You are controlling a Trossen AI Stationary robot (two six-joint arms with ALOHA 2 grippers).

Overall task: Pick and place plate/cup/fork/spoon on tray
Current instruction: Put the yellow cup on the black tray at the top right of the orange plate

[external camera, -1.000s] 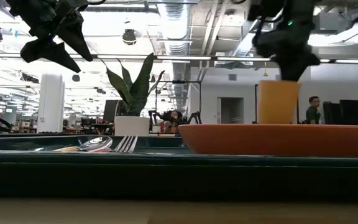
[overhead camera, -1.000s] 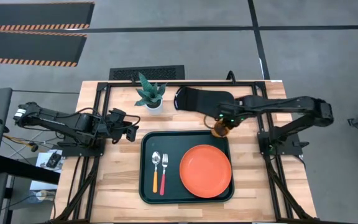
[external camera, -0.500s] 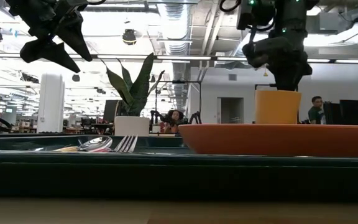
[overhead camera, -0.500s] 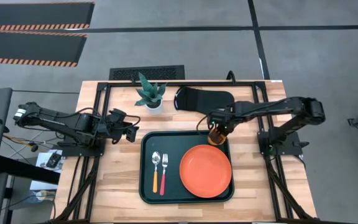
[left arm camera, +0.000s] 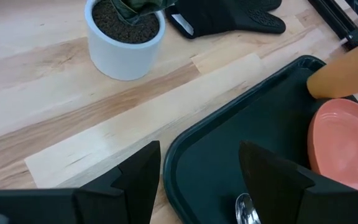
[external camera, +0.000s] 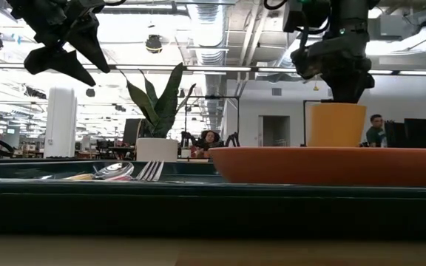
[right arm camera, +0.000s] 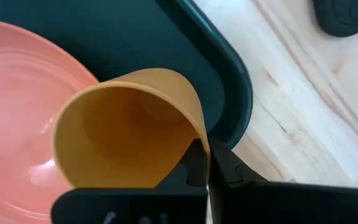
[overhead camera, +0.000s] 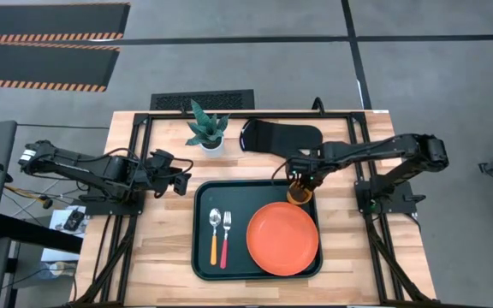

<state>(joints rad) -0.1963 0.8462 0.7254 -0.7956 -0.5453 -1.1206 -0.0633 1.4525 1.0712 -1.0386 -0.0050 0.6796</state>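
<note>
The dark tray (overhead camera: pixel 204 257) lies at the table's middle. On it lie the orange-red plate (overhead camera: pixel 282 239) at its right, and the orange-handled spoon (overhead camera: pixel 214 236) and red-handled fork (overhead camera: pixel 226 239) side by side at its left. My right gripper (overhead camera: pixel 303 181) is shut on the orange-yellow cup (overhead camera: pixel 299 196) over the tray's far right corner, next to the plate's far edge. The low view shows the cup (external camera: pixel 336 124) upright behind the plate (external camera: pixel 331 164). My left gripper (overhead camera: pixel 182 182) is open and empty above the table, left of the tray's far left corner. My right gripper holds the cup by its rim (right arm camera: pixel 199 138), on the side toward the table's far edge, with the wall between the two fingers: one inside the cup, one outside. The fingers come from above. The cup stands upright, mouth up; the plate hides its bottom.
A black oven mitt (overhead camera: pixel 281 137) lies at the far edge behind the cup. A potted plant in a white pot (overhead camera: pixel 206 131) stands at the far edge, left of the mitt. Bare wood lies left, right and near of the tray.
My right gripper has carried the cup from beside the mitt toward the table's near edge, to over the tray's far right corner beside the plate. The cup has stayed upright in the hold.
</note>
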